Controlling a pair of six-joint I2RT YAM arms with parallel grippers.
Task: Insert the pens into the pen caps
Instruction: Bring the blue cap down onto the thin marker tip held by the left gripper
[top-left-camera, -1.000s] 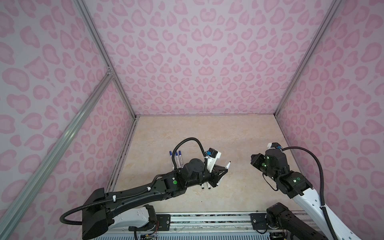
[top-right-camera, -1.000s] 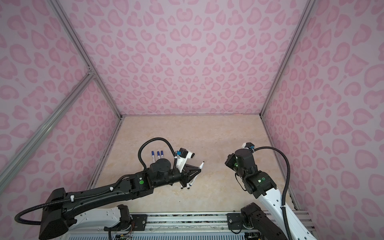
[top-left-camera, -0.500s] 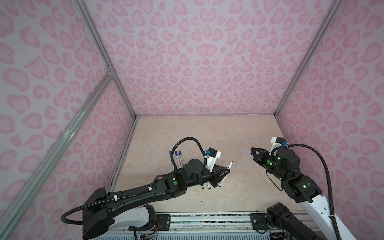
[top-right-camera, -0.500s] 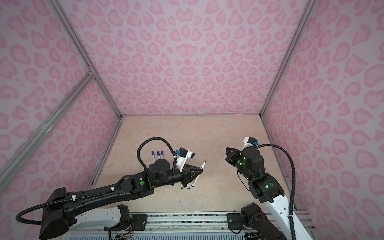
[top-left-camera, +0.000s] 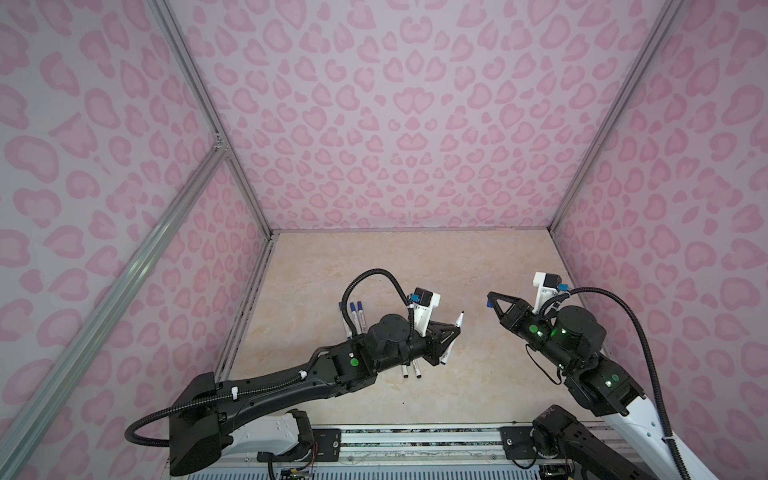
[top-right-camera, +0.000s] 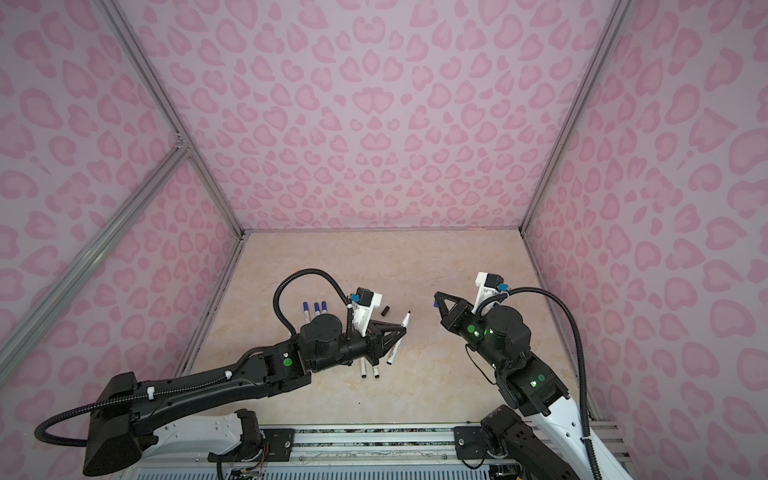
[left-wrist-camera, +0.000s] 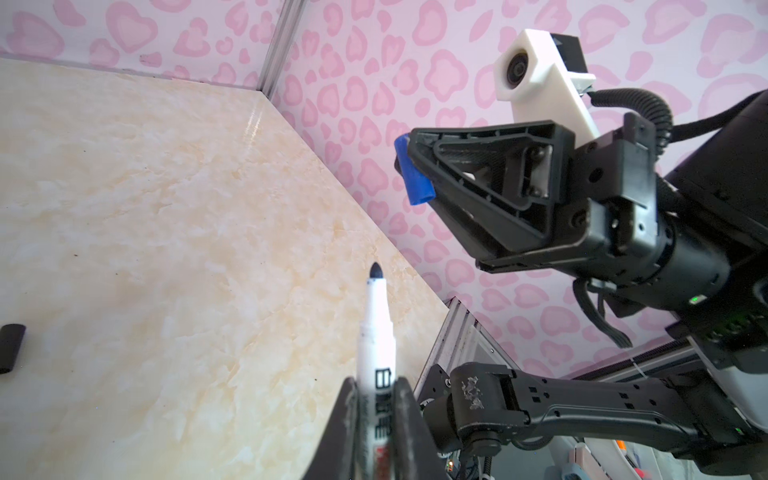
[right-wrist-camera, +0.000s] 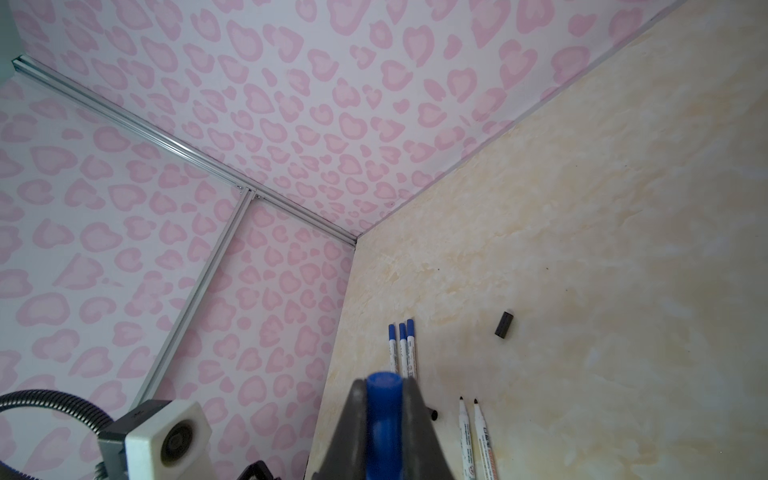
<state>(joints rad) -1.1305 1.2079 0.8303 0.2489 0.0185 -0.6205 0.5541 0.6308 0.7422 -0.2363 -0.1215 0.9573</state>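
The left hand (top-left-camera: 454, 329) clamps a pen (left-wrist-camera: 376, 332), the right hand (top-left-camera: 491, 297) a blue cap (left-wrist-camera: 413, 174). Misaligned, the tip could miss its mouth.

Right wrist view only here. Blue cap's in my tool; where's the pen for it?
Observer: The left tool holds an uncapped pen, raised off the table.
Operator: Cap on it yet?
Observer: No. The blue cap and the pen's tip are clearly apart.
Operator: Pen's colour match?
Observer: Yes, its end plug is blue in both top views.
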